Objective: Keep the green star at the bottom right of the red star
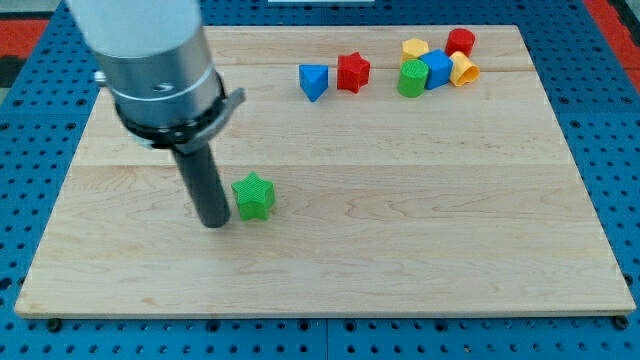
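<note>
The green star sits left of the board's middle, well below and left of the red star. My tip, bare and grasping nothing, stands just beside its left. I should push rightward, steadily, past the red star.

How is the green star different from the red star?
The green star is green; the red star is red. The green star sits alone mid-board, just right of my tip; the red star sits near the view's top, beside the blue triangle. The green star looks a little bigger, being lower in view. Both are star-shaped.
</note>
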{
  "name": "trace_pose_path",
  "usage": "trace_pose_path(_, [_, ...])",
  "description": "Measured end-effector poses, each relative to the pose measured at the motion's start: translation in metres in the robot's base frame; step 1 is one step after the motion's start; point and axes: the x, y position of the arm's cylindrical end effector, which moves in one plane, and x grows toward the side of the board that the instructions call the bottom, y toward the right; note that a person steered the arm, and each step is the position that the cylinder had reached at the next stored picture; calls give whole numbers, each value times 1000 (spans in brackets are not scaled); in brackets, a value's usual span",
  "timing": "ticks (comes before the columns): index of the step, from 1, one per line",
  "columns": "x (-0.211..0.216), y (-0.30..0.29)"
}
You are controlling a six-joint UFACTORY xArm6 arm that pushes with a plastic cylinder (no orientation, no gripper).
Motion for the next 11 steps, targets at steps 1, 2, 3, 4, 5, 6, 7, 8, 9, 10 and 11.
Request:
trace_pose_path(1, [-27, 37])
trace_pose_path(2, [-55, 46])
trace_pose_path(3, [-79, 54])
trace_pose_path(4, [-88, 59])
trace_pose_path(5, [-88, 63])
trace_pose_path(6, [-88, 63])
trace_pose_path(7, [-87, 63])
trace_pose_path(8, [-72, 63])
trace_pose_path(9, [-75, 91])
trace_pose_path(10, [-77, 135])
trace_pose_path(11, [-77, 160])
